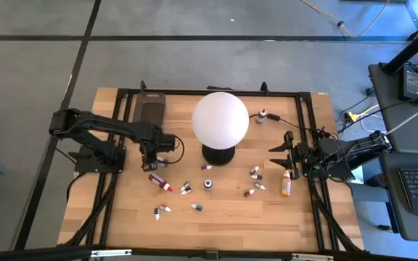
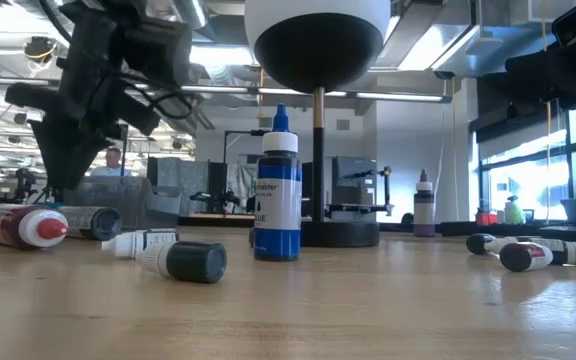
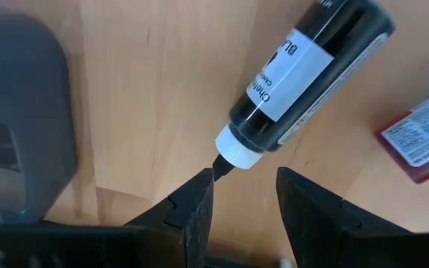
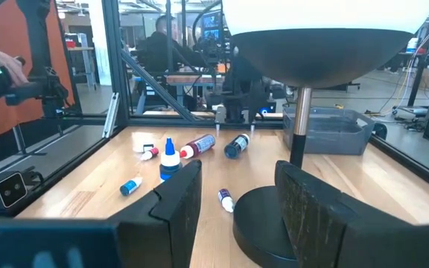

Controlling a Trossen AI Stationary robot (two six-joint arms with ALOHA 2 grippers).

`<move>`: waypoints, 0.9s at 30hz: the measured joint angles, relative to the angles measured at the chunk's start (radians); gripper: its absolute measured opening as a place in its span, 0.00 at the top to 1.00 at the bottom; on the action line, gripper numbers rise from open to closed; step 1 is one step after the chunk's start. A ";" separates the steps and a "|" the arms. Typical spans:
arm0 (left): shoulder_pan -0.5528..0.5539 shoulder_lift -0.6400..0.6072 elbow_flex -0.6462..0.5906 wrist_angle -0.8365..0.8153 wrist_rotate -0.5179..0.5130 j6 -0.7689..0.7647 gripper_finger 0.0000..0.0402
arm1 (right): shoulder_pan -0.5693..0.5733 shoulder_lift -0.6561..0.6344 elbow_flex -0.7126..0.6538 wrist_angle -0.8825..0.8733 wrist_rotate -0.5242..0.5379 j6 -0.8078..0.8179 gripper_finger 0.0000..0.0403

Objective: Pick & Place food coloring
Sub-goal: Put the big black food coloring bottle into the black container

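Left gripper: jaws spread, empty, above black bottle's dropper tip. Advise advancing to the body before pinching. Right gripper: spread, idle.

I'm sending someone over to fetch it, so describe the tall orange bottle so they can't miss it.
Start at the big white globe lamp mid-table, then look toward the right arm. The orange bottle lies just in front of the right gripper, longer than the tiny droppers nearby and the only orange one.

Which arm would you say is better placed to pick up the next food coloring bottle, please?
Left, probably. The left gripper hangs right over the dark bottle, its open fingers framing the dropper tip. The right gripper waits at the table's right side, holding nothing.
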 joint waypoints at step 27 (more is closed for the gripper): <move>0.000 0.057 0.000 0.012 -0.023 -0.036 0.56 | 0.000 0.000 0.000 0.000 0.000 -0.012 0.57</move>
